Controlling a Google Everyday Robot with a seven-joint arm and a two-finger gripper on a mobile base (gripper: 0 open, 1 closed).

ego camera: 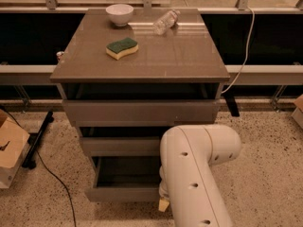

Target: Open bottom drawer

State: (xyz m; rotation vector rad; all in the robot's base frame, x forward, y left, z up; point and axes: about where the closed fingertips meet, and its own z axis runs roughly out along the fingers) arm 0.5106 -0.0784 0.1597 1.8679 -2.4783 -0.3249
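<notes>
The grey-brown cabinet (142, 56) has three drawers. The bottom drawer (123, 193) is pulled out, and its dark grey inside (128, 169) shows. Its right part is hidden behind my white arm (194, 174). My gripper (164, 203) is at the drawer's front edge, low and near the middle of the view. Only a pale fingertip (164, 205) shows below the arm. The middle drawer (120, 145) and the top drawer (137, 111) are also pulled out a little.
On the cabinet top lie a green and yellow sponge (122, 48), a white bowl (119, 14) and a clear plastic bottle (165, 21). A cardboard box (10, 150) and a black cable (52, 174) are on the speckled floor at the left. A white cord (244, 46) hangs at the right.
</notes>
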